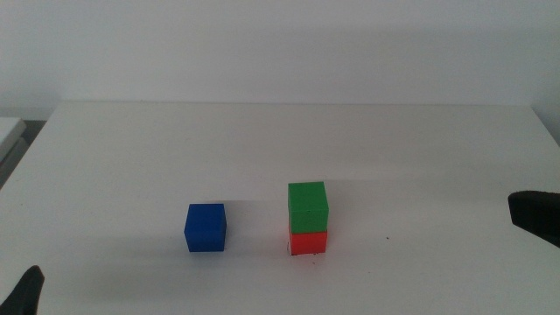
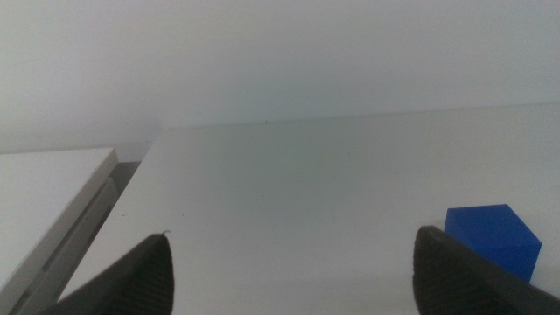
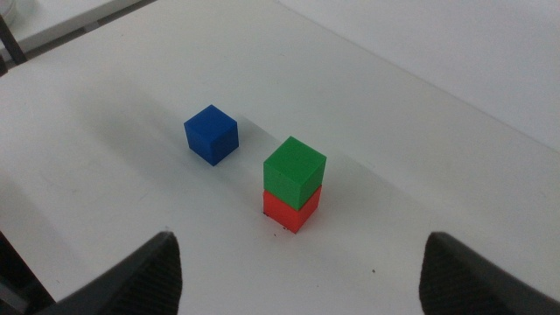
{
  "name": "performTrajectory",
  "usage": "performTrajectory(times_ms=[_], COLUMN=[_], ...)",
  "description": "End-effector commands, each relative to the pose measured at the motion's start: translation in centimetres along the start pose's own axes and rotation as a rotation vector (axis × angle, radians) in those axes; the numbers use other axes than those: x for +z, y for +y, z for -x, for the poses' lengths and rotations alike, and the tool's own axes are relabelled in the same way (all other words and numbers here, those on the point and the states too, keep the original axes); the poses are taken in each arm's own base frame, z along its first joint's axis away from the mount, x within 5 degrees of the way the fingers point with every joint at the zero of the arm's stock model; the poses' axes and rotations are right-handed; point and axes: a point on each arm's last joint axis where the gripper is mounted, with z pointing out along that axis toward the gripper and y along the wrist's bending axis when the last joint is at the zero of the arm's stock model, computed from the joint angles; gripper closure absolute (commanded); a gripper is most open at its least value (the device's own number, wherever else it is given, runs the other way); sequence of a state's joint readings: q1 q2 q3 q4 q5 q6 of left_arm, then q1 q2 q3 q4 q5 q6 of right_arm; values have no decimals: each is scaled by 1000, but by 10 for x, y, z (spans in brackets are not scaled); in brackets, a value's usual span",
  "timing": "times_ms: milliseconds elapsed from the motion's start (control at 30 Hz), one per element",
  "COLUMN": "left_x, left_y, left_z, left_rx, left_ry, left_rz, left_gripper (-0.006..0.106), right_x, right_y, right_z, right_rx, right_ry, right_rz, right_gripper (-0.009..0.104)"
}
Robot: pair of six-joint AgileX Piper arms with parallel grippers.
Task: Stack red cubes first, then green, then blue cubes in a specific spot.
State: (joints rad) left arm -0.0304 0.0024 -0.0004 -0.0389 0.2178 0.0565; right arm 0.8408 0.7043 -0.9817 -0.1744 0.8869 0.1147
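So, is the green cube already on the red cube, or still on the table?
On it. The green cube sits on the red cube, edges roughly aligned. Both grippers are away from it.

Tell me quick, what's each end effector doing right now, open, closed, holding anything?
Left end effector: open, holding nothing, the blue cube beside one jaw.
Right end effector: open, holding nothing, pulled back from the green cube on the red cube.

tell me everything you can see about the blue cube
The blue cube is small, deep blue, plain and matte, with crisp edges and no markings. It sits flat and upright on the white table, alone, to the left of the green cube stacked on the red cube in the middle view, clearly apart from them. Nothing touches it but the tabletop.
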Motion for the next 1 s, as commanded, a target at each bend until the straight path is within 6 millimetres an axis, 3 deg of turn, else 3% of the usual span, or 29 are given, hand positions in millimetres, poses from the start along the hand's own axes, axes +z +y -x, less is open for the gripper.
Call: performTrajectory(times_ms=[0, 233, 333, 533, 700, 833, 967], left_x=[0, 0, 3, 27, 61, 94, 132], left_y=[0, 1, 2, 2, 0, -7, -30], left_z=[1, 1, 33, 125, 161, 168, 158], left_rx=[1, 62, 47, 20, -119, -147, -146], left_ry=[-15, -10, 89, 510, 812, 954, 1064], left_rz=[1, 15, 11, -20, -8, -82, -136], left_gripper=[7, 7, 7, 7, 7, 7, 7], right_x=[-1, -1, -1, -1, -1, -1, -1], right_y=[-1, -1, -1, -1, -1, -1, -1], right_z=[0, 1, 1, 1, 1, 1, 1], right_rx=[12, 20, 20, 20, 20, 20, 20], right_ry=[-17, -23, -23, -23, -23, -23, -23], right_rz=[-5, -4, -4, -4, -4, -4, -4], right_gripper=[2, 2, 2, 2, 2, 2, 2])
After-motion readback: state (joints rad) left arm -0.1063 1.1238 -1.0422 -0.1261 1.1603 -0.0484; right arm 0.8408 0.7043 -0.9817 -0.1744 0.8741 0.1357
